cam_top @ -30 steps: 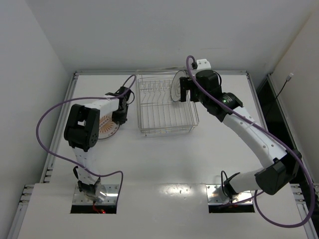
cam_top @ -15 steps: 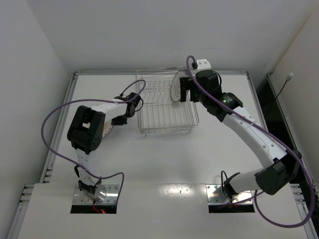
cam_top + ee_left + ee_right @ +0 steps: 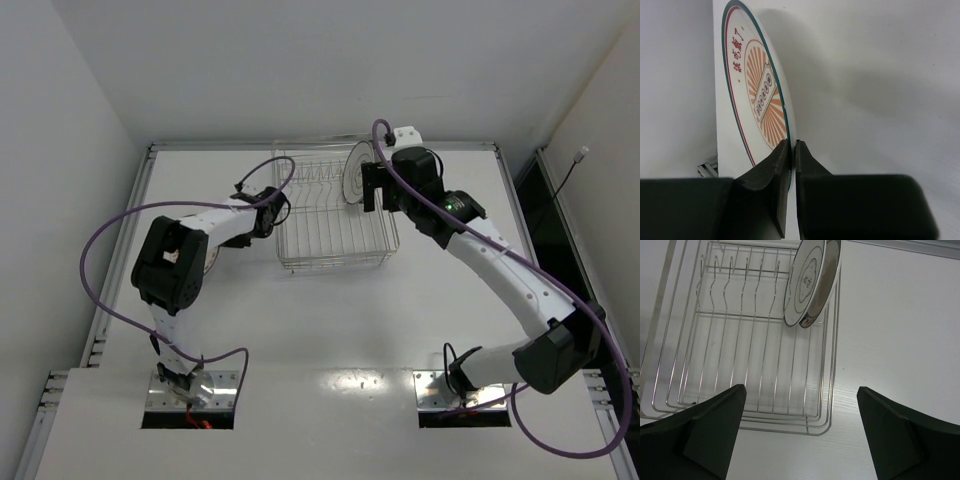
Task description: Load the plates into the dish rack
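Observation:
The orange sunburst plate [image 3: 760, 95] is pinched at its rim between my left gripper's [image 3: 792, 142] shut fingers. In the top view that gripper [image 3: 270, 213] is just left of the silver wire dish rack [image 3: 335, 266], and the arm hides the plate. The white plate with the dark ring [image 3: 355, 172] stands on edge at the rack's far right end, among the prongs; it also shows in the right wrist view [image 3: 810, 285]. My right gripper [image 3: 373, 186] is open and empty above the rack's right side [image 3: 785, 430], clear of the white plate.
A second plate stands right behind the white plate; the rack's other divider prongs [image 3: 740, 275] are unoccupied. A raised metal rail [image 3: 320, 146] runs along the table's far edge, with white walls behind and at the left. Purple cables loop from both arms.
My left gripper has risen a little, carrying the orange plate. My right gripper has hardly moved.

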Action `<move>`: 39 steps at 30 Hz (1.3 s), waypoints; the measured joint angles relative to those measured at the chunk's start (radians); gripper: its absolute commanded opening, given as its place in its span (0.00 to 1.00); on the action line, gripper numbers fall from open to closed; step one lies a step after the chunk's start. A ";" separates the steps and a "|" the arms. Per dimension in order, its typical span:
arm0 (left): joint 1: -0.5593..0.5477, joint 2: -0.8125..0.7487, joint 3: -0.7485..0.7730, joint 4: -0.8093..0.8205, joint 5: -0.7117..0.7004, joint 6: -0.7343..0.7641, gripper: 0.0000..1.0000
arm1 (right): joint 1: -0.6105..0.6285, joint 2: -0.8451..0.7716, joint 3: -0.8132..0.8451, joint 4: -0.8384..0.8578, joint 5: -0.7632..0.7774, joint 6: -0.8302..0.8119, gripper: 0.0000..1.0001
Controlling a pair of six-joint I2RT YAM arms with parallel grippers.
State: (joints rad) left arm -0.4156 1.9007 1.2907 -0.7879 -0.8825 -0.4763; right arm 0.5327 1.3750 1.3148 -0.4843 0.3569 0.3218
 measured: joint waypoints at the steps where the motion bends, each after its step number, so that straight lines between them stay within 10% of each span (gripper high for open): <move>1: -0.002 -0.010 0.000 -0.003 -0.002 -0.004 0.00 | 0.000 -0.002 -0.001 0.000 0.000 0.000 0.91; 12: -0.050 -0.167 0.149 -0.053 0.077 0.011 0.00 | 0.000 -0.040 -0.018 0.000 0.000 0.005 0.91; 26: -0.062 -0.039 1.050 -0.211 0.384 0.043 0.00 | 0.000 -0.148 -0.139 0.000 0.000 0.044 0.91; 39: -0.081 0.013 0.828 0.044 0.784 -0.001 0.00 | 0.000 -0.358 -0.299 -0.005 0.017 0.113 0.94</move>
State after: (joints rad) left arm -0.4969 1.9133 2.1189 -0.7437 -0.0982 -0.4770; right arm 0.5327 1.0168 1.0161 -0.4892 0.3740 0.4343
